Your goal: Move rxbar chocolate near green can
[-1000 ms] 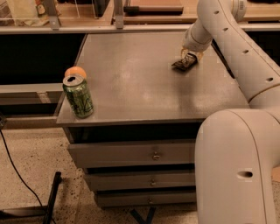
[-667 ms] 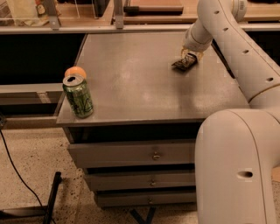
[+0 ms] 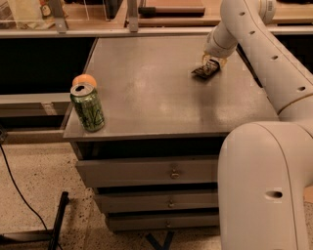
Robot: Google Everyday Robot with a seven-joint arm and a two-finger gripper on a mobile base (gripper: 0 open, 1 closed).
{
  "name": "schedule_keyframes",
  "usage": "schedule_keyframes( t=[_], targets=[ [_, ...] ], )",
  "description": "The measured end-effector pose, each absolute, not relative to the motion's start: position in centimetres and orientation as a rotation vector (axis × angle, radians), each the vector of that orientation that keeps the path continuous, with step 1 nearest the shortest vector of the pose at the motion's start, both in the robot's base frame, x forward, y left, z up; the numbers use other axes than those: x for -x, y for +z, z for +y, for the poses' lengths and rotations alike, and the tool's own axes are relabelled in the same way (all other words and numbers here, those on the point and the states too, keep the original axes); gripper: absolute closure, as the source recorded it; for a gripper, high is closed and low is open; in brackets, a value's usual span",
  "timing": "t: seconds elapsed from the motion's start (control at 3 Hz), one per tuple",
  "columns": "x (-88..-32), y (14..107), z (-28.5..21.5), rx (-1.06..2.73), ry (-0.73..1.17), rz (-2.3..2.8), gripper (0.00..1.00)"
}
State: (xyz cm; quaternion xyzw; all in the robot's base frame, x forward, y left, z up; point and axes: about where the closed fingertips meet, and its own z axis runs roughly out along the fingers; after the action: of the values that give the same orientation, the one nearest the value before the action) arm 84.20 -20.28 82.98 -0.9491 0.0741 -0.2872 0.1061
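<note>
The rxbar chocolate (image 3: pixel 203 72) is a small dark bar on the grey table top (image 3: pixel 146 93), at the far right. My gripper (image 3: pixel 212 63) is down at the bar's far end and touches it or is just above it. The green can (image 3: pixel 88 107) stands upright at the table's front left corner, well apart from the bar. My white arm (image 3: pixel 264 53) reaches in from the right over the table's right edge.
A round orange fruit (image 3: pixel 84 80) sits just behind the can at the left edge. Drawers (image 3: pixel 171 173) lie under the table top. A shelf with items (image 3: pixel 98 14) runs behind the table. A black cable (image 3: pixel 19 195) lies on the floor at the left.
</note>
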Motion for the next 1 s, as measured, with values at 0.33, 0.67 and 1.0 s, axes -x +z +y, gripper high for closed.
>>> schedule_keyframes(
  t=[0.33, 0.67, 1.0],
  targets=[
    [-84.20, 82.98, -20.27, 2.795, -0.846, 0.218, 1.00],
    [-84.20, 82.99, -20.27, 2.795, -0.846, 0.218, 1.00],
    [-84.20, 83.03, -20.26, 2.795, -0.846, 0.218, 1.00]
  ],
)
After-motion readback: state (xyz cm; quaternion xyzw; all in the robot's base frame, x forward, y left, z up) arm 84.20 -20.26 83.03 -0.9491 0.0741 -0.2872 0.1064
